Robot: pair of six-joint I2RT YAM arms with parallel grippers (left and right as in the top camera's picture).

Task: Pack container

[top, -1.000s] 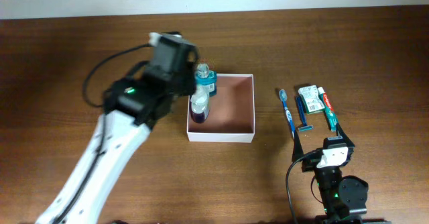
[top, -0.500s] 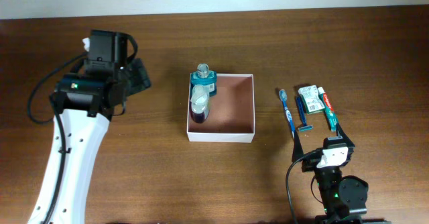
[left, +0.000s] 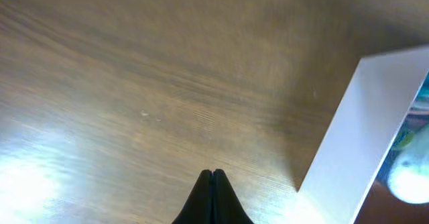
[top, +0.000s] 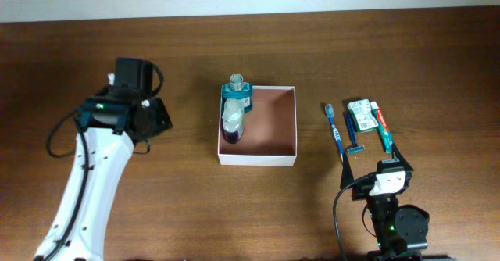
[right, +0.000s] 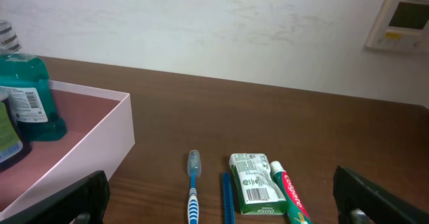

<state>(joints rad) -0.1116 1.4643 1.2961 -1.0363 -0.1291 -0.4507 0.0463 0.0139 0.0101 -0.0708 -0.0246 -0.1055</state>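
The container (top: pixel 275 128), a shallow square box with white walls and a reddish-brown inside, sits mid-table. A teal mouthwash bottle (top: pixel 237 97) and a dark bottle (top: pixel 232 125) stand along its left wall. My left gripper (top: pixel 162 120) hovers over bare table left of the box, shut and empty; in the left wrist view its fingertips (left: pixel 213 178) meet, with the container's white wall (left: pixel 362 137) to the right. My right gripper (top: pixel 375 166) stands open near the front edge, on the near side of a toothbrush (right: pixel 193 184), blue razor (right: pixel 228 197), green-and-white packet (right: pixel 253 184) and toothpaste (right: pixel 288 194).
The toothbrush (top: pixel 334 128), razor (top: pixel 351 132), packet (top: pixel 360 115) and toothpaste (top: pixel 382 124) lie side by side right of the container. A white wall runs behind the table's far edge, with a wall panel (right: pixel 402 19) at the upper right.
My left arm drew back from the container's left wall to the left and its jaws shut empty. Both bottles stay in the box. The right arm has not moved.
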